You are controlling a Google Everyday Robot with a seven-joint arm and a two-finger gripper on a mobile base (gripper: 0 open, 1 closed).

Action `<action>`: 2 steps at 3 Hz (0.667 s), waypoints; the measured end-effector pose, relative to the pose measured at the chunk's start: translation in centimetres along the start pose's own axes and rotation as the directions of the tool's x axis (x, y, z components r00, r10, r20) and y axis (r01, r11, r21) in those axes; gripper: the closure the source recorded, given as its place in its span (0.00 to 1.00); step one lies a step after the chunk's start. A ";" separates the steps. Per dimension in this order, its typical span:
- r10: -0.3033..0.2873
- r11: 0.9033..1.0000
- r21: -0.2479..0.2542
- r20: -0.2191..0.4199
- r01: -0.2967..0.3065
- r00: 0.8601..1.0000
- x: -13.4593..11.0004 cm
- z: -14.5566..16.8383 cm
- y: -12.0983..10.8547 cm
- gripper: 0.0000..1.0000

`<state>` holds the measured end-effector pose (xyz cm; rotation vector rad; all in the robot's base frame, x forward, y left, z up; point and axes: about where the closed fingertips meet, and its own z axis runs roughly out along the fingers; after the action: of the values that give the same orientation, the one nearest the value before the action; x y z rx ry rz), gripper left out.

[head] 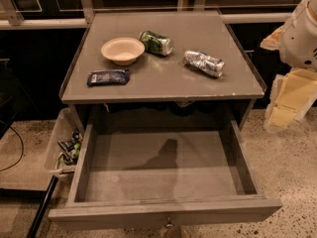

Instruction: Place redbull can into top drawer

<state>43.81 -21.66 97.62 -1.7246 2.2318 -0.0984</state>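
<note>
Currently on record, one camera view.

Gripper (290,99): pale yellow, at the far right edge, beside the right side of the bench (168,81) and off its top, under the arm's white housing. The jaws stand wide open.

Redbull can (204,63): crumpled silver, lying on its side on the bench top, left of the jaws and well apart from them, nearest to them of all the items.

Green can (156,42): on its side, further left of the jaws, beyond the redbull can.

Paper bowl (123,50): upright, just beside the green can on the side away from the jaws.

Dark blue snack packet (108,77): flat, near the bench's front left, farthest from the jaws.

Top drawer (163,175): pulled open below the bench top, lower than the jaws and to their left; grey bottom bare, small knob (169,226) at front centre.

Clear plastic bin (53,148): holds wrappers (69,150), against the drawer's far side from the jaws.
</note>
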 end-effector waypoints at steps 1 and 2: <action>0.000 1.000 0.000 0.000 0.000 1.000 0.0 0.0 0.0 0.00; -0.022 1.000 0.021 0.002 0.021 1.000 -0.6 0.3 -0.8 0.00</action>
<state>44.80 -21.32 97.66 -1.7369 2.2027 -0.1244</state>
